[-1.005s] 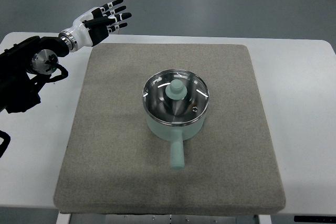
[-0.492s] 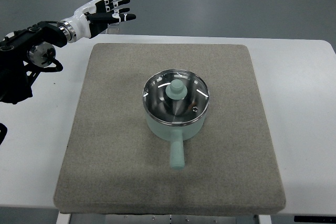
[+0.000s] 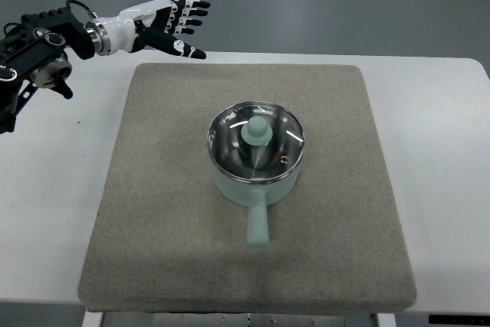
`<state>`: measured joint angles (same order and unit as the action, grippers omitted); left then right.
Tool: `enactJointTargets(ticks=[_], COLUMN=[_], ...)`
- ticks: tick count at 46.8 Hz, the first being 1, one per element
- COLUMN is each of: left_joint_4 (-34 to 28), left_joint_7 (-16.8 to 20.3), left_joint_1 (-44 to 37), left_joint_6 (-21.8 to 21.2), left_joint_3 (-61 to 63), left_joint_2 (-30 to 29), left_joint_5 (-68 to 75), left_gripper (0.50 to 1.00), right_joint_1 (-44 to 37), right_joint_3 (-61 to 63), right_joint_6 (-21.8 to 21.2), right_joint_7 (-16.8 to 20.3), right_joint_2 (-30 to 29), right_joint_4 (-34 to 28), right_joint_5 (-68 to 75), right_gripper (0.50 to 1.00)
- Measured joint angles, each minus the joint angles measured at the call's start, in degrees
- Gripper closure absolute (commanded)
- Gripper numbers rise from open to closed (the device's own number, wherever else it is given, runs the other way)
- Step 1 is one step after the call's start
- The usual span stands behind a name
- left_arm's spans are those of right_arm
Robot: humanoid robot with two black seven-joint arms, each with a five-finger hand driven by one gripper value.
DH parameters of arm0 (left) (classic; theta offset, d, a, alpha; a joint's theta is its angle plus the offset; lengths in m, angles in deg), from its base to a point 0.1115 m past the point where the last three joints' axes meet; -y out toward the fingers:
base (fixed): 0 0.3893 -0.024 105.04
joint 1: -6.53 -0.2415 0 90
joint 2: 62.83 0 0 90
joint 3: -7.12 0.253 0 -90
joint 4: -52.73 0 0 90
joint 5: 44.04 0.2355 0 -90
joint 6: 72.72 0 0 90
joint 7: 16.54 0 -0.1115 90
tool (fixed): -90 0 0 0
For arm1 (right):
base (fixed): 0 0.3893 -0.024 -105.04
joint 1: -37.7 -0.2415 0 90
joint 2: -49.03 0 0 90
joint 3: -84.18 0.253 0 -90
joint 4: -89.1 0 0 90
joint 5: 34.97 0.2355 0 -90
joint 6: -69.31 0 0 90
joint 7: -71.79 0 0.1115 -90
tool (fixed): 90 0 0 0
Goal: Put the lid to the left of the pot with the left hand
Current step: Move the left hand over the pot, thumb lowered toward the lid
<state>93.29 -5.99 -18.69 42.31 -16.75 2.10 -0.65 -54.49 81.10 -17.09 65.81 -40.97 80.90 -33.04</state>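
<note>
At the far left, the black forearm reaches in over the white table [image 3: 53, 181], and the left hand [image 3: 164, 24] hangs above the table's back edge, just past the rear left corner of the grey mat [image 3: 153, 212]. Its fingers are spread wide and hold nothing; the thumb points down toward the mat, the other fingers fan out toward the floor beyond.

Further right, near the middle of the mat, stands the pale green pot [image 3: 256, 181], its stubby handle pointing toward the robot. The glass lid [image 3: 256, 143] sits on the pot, seated in the steel rim, with its round green knob [image 3: 257, 132] upright at the centre. The hand is well apart from the knob, so the lift has not begun, and the stretch of mat left of the pot is bare and ready to take the lid. The right hand is not in view.

The risks, as I judge them: the knob is small and rounded, so fingers closing off-centre could slip off it or tip the lid in its rim. A hand coming in low could strike the rim and shove the light pot across the mat. The glass is smooth and probably heavy for so small a hold, so a loose grasp might let it swing or drop while it travels left, and setting it down too close could knock it against the pot wall
</note>
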Motion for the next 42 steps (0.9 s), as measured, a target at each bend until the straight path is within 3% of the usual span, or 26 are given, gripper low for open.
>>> enactJointTargets(ticks=[25,42], left_joint_4=[16.3,27.1], left_joint_7=[0.9,4.7], left_joint_1=[1.7,5.2], left_joint_6=[0.0,0.0], left_joint_3=[0.0,0.0], left_joint_2=[-5.9,-7.9], left_joint_5=[20.6,34.0], left_gripper=[0.501,0.501], right_joint_1=[0.0,0.0], right_joint_3=[0.0,0.0], right_joint_6=[0.0,0.0], right_joint_7=[0.0,0.0], right_joint_2=[0.0,0.0], right_joint_4=[0.0,0.0], right_joint_5=[0.0,0.0], right_gripper=[0.579,0.579])
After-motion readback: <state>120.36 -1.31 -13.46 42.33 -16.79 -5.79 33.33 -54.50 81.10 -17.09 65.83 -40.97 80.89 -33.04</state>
